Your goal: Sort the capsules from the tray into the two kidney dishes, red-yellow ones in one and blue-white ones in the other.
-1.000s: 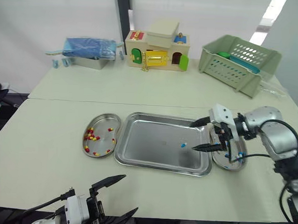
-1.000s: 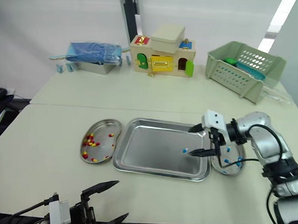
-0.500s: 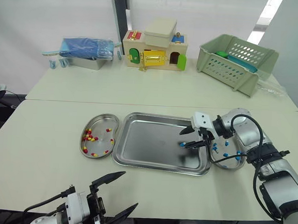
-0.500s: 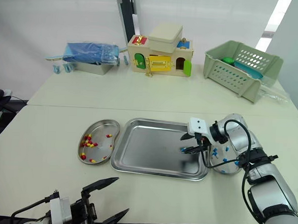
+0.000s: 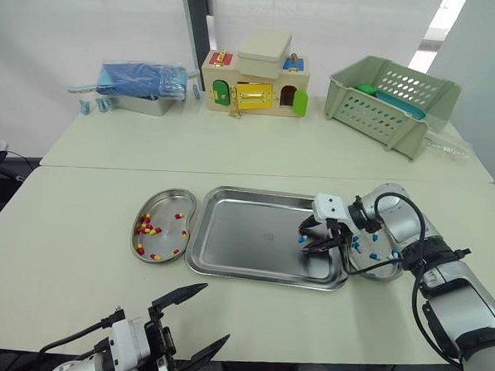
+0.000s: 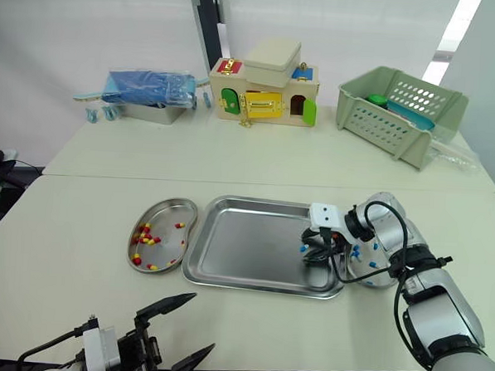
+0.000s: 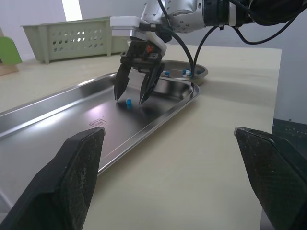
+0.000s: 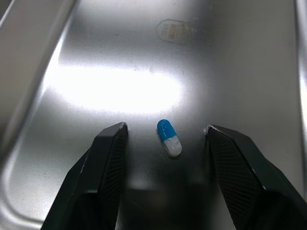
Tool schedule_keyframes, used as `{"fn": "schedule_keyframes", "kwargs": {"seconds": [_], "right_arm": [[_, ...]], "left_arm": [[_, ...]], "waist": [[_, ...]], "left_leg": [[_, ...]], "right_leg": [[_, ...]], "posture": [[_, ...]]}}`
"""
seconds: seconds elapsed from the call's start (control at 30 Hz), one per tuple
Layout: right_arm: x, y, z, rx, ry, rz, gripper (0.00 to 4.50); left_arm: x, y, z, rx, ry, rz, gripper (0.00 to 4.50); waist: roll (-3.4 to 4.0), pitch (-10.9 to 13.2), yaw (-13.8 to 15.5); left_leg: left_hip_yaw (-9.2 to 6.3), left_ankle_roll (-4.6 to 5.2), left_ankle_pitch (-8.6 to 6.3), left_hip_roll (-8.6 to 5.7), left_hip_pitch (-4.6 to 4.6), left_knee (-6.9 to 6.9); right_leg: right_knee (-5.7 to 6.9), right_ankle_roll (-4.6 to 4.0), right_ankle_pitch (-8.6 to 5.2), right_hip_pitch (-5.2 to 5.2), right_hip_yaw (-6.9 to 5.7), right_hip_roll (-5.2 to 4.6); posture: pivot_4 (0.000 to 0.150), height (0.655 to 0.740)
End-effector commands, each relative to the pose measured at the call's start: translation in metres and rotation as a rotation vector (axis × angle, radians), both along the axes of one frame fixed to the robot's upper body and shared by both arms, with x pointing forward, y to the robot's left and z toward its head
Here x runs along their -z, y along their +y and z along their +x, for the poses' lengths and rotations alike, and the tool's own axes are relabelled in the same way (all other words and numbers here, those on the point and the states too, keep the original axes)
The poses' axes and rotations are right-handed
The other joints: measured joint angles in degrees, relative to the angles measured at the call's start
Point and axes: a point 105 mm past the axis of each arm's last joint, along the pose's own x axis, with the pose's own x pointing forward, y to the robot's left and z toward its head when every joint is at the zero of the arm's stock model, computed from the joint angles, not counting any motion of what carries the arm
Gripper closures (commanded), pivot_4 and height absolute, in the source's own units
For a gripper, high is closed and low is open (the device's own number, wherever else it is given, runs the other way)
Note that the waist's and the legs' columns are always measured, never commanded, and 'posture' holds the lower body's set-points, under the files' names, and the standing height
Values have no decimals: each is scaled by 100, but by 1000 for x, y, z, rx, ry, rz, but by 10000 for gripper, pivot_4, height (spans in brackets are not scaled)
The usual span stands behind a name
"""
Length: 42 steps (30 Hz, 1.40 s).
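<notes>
The right claw (image 8: 165, 127) is lowered into the rectangular stainless-steel tray (image 5: 245, 231), released, with its two black fingers (image 8: 111, 158) spread on either side of a single blue-and-white capsule (image 8: 169, 138). The capsule lies flat on the tray floor between the fingertips, apart from both. Its long axis runs crossways to the gap, blue end pointing away from the wrist and white end towards it. The steel kidney dish holding blue-white capsules (image 5: 380, 269) sits just behind this claw, and the steel kidney dish holding red-yellow capsules (image 5: 170, 206) is well apart from it, beyond the tray's far side. The left claw (image 5: 215, 314) hangs released over the pale surface (image 5: 88, 219), well apart from the tray.
</notes>
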Motion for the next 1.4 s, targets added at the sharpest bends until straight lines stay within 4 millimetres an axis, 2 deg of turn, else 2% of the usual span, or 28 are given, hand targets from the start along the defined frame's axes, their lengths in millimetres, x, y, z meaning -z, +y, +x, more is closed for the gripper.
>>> {"fn": "schedule_keyframes", "kwargs": {"seconds": [0.03,0.13,0.4,0.43,0.53,0.7,0.83,0.97,1.0,1.07,1.13,1.23,1.33,1.4], "right_arm": [[-10,3,5,-16,-42,-5,16185],[-7,1,5,-15,-39,-26,22183],[-8,3,6,-22,-41,-24,43631],[-9,3,5,-26,-38,-19,44890],[-11,5,2,-37,-26,10,44890],[-32,1,-6,-11,-25,142,44890],[-57,-21,-21,79,-32,262,44890],[-68,-66,-40,261,-41,308,44890],[-69,-72,-43,290,-44,308,44890],[-70,-96,-53,393,-49,309,44890],[-70,-108,-59,454,-50,307,44890],[-60,-133,-67,564,-60,259,44890],[-48,-138,-66,604,-59,235,44890],[-40,-139,-63,623,-58,228,38648]], "left_arm": [[-5,-2,-3,7,-19,-2,0],[-5,-3,-3,2,-17,0,0],[-5,-2,-4,-2,-14,3,0],[-6,-2,-3,-3,-15,3,0],[-6,-2,-2,-1,-18,3,0],[-8,-1,-1,7,-24,7,0],[-10,1,0,8,-31,13,0],[-11,3,1,13,-33,17,0],[-11,3,2,13,-33,17,0],[-11,3,3,22,-33,16,0],[-12,3,4,27,-32,14,0],[-12,1,7,58,-30,14,0],[-12,2,10,75,-31,18,0],[-14,3,15,76,-33,20,0]], "waist": [[0,0,0],[0,0,0],[1,0,0],[1,-1,0],[1,0,0],[3,1,2],[4,2,87],[4,2,148],[5,2,152],[5,2,151],[6,2,142],[7,1,133],[7,1,104],[7,1,85]], "left_leg": [[0,0,0,0,0,0],[0,0,0,0,0,0],[0,0,0,0,1,0],[0,0,0,0,1,0],[0,0,0,0,1,0],[-1,0,0,0,-2,0],[-6,0,0,-3,-9,1],[-5,1,-1,-5,-10,0],[-2,1,-1,-5,-10,0],[0,1,-1,-5,-9,0],[1,1,-1,-5,-7,0],[6,2,-1,-4,-2,0],[9,2,-1,-4,2,0],[8,2,-1,-3,3,0]], "right_leg": [[0,0,0,0,0,0],[0,0,0,0,0,0],[0,0,0,1,0,0],[0,0,0,1,0,0],[0,0,0,0,0,0],[0,0,0,0,0,0],[-4,0,0,0,-4,-3],[-8,0,0,1,-6,-5],[-8,0,0,2,-4,-5],[-6,0,0,3,-3,-5],[-5,0,0,5,-2,-5],[-4,0,0,6,2,-3],[-3,0,0,10,4,-2],[-2,1,0,12,3,-1]], "posture": [[1500,7400],[1500,7400],[1500,7400],[1500,7400],[1500,7400],[1500,7400],[1500,7400],[1500,7400],[1500,7400],[1500,7400],[1500,7400],[1500,7400],[1500,7400],[1500,7400]]}}
